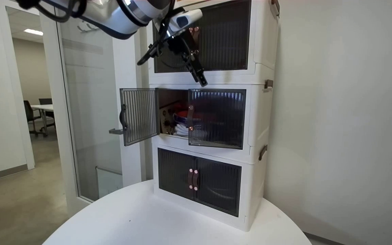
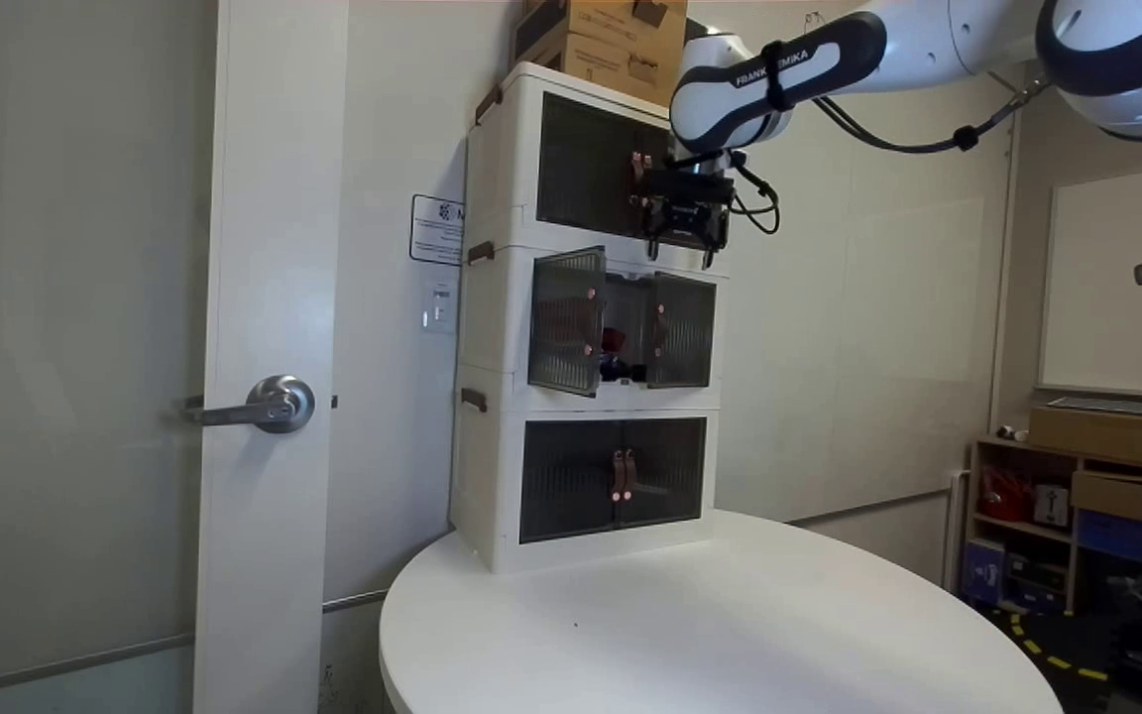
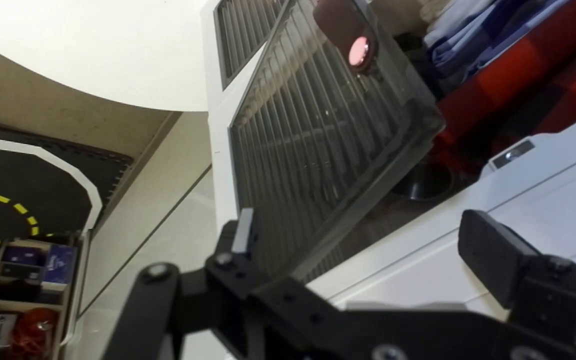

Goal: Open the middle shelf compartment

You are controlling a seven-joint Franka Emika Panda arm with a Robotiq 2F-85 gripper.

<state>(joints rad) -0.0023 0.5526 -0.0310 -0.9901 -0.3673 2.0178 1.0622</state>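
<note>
Middle shelf compartment (image 1: 259,119) open, contents (image 1: 181,118) partly behind tinted door (image 1: 219,132)

Ceil. lamp (image 1: 33,32) lit; wrist view: tabletop (image 3: 93,45) v. bright.

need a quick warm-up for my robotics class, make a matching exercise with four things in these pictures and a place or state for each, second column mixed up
1. middle compartment
2. table
3. gripper
4. bottom compartment

A. jaws apart, holding nothing
B. closed at the front
C. white, below the other three
D. open at the front

Pairs: 1-D, 2-C, 3-A, 4-B
</note>
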